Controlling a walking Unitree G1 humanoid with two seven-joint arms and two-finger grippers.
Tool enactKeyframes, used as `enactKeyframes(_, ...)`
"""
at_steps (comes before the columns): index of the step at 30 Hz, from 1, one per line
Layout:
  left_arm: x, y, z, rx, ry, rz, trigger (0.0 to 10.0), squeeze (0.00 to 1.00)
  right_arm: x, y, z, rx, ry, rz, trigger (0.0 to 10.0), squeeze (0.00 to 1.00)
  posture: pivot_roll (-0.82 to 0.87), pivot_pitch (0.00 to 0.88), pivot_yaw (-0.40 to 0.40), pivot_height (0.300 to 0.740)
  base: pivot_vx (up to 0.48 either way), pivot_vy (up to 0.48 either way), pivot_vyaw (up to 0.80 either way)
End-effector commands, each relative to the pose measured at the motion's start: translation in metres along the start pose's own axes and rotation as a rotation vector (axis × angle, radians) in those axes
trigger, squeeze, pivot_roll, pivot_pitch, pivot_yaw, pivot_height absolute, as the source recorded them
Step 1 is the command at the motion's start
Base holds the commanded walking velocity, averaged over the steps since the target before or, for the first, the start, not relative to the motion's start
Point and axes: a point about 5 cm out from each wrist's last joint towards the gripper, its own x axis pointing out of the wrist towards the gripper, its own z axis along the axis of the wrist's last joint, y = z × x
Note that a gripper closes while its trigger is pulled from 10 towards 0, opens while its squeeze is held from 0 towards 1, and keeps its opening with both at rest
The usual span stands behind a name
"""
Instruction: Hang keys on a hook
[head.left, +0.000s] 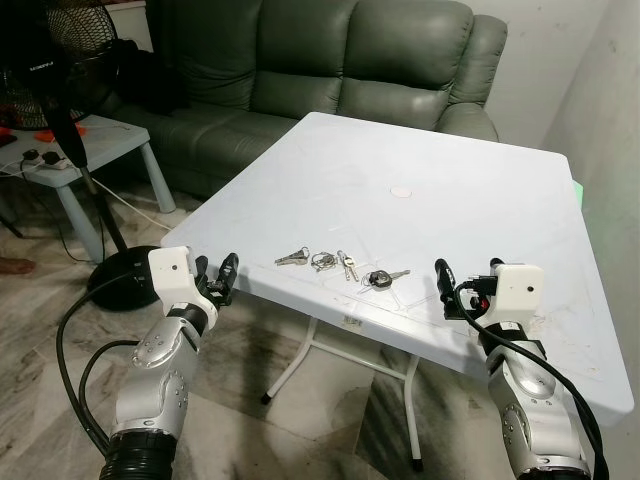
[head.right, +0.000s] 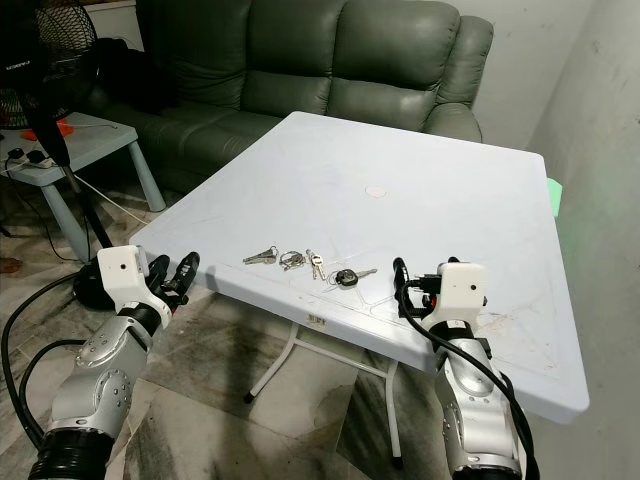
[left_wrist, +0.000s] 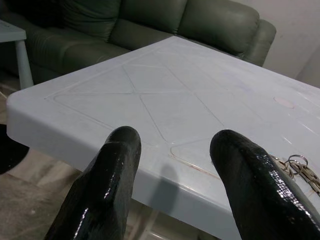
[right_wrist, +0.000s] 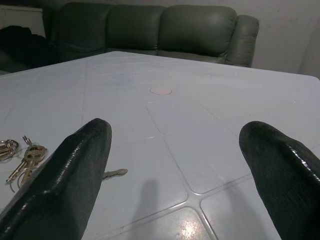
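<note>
While nothing is grasped yet, both arms held low at the near edge of the white table (head.left: 450, 190), one on each side of the keys (head.left: 340, 266), probably to be ready for a reach. Keys lying flat near the near edge, spread in a short row with a black fob (head.left: 378, 279) at the right end. Left gripper (head.left: 215, 280) just off the near-left corner, fingers parted, empty. Right gripper (head.left: 462, 290) over the near-right part of the top, fingers spread wide, also empty. No hook to be found, so cannot tell where to hang. Seen from the right wrist: a small round mark (right_wrist: 160, 91) farther on the table and the green sofa (right_wrist: 150, 30) behind. Seen from the head: a fan (head.left: 70, 50) and a small side table (head.left: 95, 135) far left.
</note>
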Motion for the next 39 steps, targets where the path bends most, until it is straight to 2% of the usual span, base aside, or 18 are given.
enactKeyframes(1, -0.0004, 0.0021, 0.0034, 0.006, -0.016, -0.001, 10.0, 0.00, 0.0007, 0.0015, 0.0031, -0.003, -0.010, 0.009, 10.0, 0.00, 0.16, 0.000, -0.012, 0.740, 0.000, 0.000, 0.00)
enactKeyframes(39, 0.0027, 0.0046, 0.0049, 0.010, 0.006, 0.002, 10.0, 0.00, 0.0021, 0.0025, 0.0041, -0.015, -0.014, 0.011, 10.0, 0.00, 0.16, 0.000, -0.002, 0.740, 0.000, 0.000, 0.00)
